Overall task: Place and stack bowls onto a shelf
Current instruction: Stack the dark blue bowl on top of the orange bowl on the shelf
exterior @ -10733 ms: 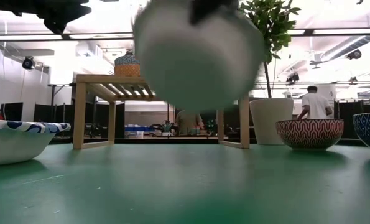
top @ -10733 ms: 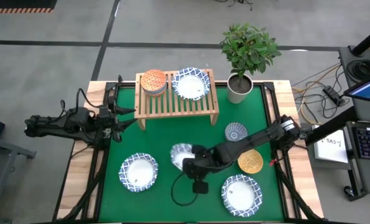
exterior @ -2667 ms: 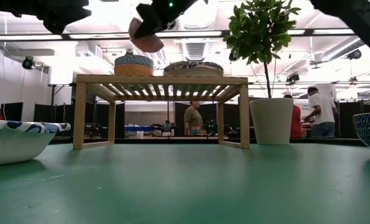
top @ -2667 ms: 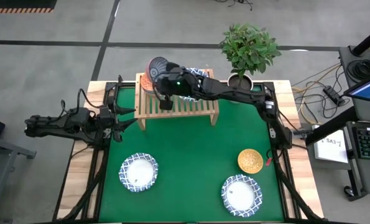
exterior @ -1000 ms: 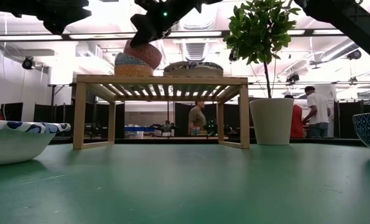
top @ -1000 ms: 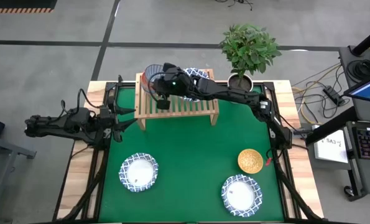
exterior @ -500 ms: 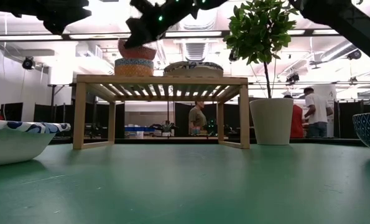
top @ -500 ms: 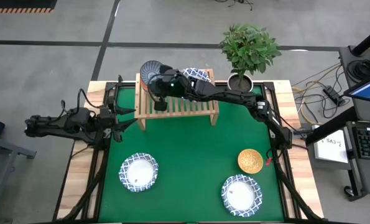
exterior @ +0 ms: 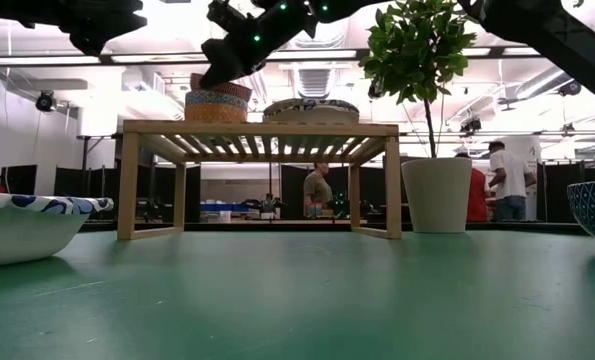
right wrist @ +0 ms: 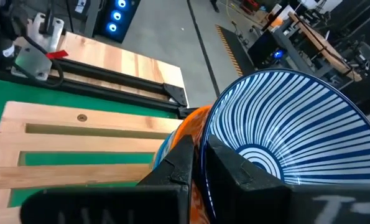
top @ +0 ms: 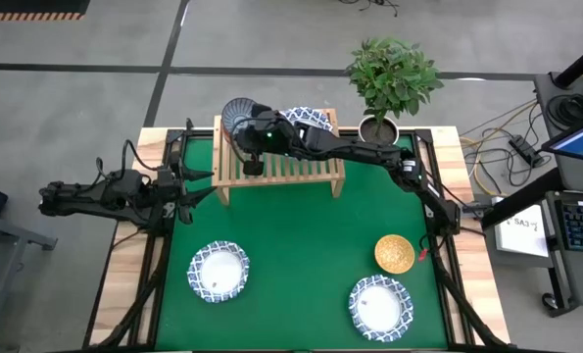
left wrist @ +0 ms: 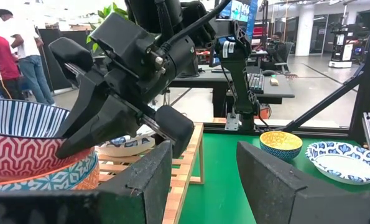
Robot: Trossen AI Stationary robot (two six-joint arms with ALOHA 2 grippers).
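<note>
A small bowl (right wrist: 278,130), blue-striped inside and red zigzag outside, sits tipped on the orange and light-blue bowls (exterior: 215,104) at the left end of the light-wood shelf (top: 281,157). My right gripper (top: 249,129) reaches over the shelf and is shut on this bowl. A wide white bowl (exterior: 312,108) rests on the shelf beside the stack. Two more white bowls (top: 218,272) (top: 379,306) and a golden yellow bowl (top: 394,253) stand on the green mat. My left gripper (left wrist: 203,165) waits open at the table's left edge. My right gripper pinches the striped bowl's rim (right wrist: 204,138) on the side toward the shelf's middle, one finger (right wrist: 234,165) inside the bowl and one finger (right wrist: 180,163) outside. The fingers slant down from above. The bowl sits tipped on the orange bowl (left wrist: 60,177) below it.
A potted plant (top: 389,78) in a white pot (exterior: 437,195) stands at the table's far right, beside the shelf. The shelf's right part holds only the white bowl. Open green mat (top: 301,226) lies between the shelf and the near bowls. People move in the room behind.
My right gripper has moved up and toward the shelf, over the stack. The striped bowl, tipped and held above the orange bowl a second ago, is still tipped and not yet settled into it. The fingers stay shut on its rim.
</note>
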